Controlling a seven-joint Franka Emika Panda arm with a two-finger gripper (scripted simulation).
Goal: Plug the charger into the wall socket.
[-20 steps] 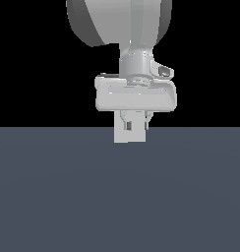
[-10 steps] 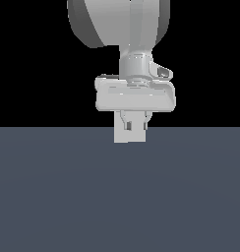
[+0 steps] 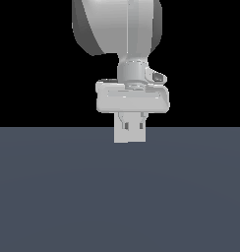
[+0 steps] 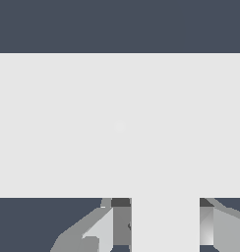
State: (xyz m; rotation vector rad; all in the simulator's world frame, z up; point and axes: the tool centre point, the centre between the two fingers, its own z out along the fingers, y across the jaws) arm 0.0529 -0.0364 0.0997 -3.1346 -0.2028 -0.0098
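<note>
Shifted a little from half a second ago: hand and arm slightly further left and farther from the camera in the exterior view, low over the worktop [image 3: 120, 197]. Held between the fingers [image 4: 107, 229] of the hand [image 3: 129, 129], clamped on both flanks, pale block showing from the grip toward the panel in the wrist view. Straight ahead of it, filling that view as a broad off-white band, the wall socket [image 4: 120, 125], with only a faint pale mark near its centre and no pin holes clearly made out. Charger's end seemingly against or just short of the panel face; impossible to say which. Block apparently off to one side of the central mark, so probably a small sideways correction needed before pushing home. Socket distinguishable in the exterior view as a pale square, partly hidden behind the hand.
</note>
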